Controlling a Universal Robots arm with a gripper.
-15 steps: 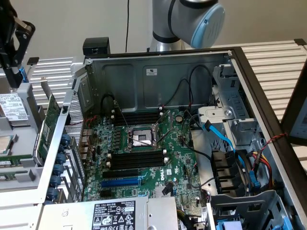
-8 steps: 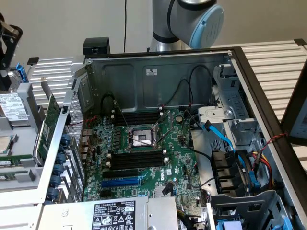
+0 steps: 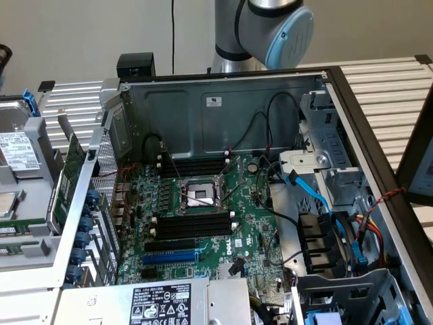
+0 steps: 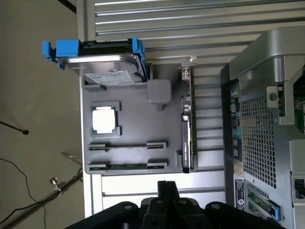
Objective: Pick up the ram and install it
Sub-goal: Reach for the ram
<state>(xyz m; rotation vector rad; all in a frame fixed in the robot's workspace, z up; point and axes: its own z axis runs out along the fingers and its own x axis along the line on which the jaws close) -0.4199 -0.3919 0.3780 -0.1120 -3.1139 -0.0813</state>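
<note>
Well, starting at the exterior view's left edge, the grey parts tray (image 3: 34, 261) sits beside the open computer case (image 3: 223, 101). It carries a hard drive (image 3: 17, 145) in a blue bracket and, standing on edge next to the case wall, the larger green expansion card (image 3: 71, 177). Toward the middle of that view the motherboard (image 3: 203, 217) lies flat in the case with its processor socket (image 3: 196, 196) bare. Long black memory slots (image 3: 193, 225) run just below the socket in the frame, with another bank above it, and they all look empty to me. In the upper middle of the frame my arm (image 3: 270, 27) stands behind the case's back wall. At the exterior view's right are the drive cage (image 3: 325, 145) and the blue cables (image 3: 314, 196).

From my wrist camera I look down on the tray. The ram (image 4: 127, 166) lies in the holder nearest my pincer (image 4: 165, 187), a thin green stick between two grey clips. A second holder and a loose processor (image 4: 105, 118) lie beyond it. My pincer is pinched narrow, fingertips together, holding nothing, and it hangs apart from the ram.

So I judge this the very start: the approach to the pick, with nothing installed. The pick calls for spreading the fingers first and lining them across the stick's thin faces. It then calls for coming down between the clips without brushing the expansion card nearby.
</note>
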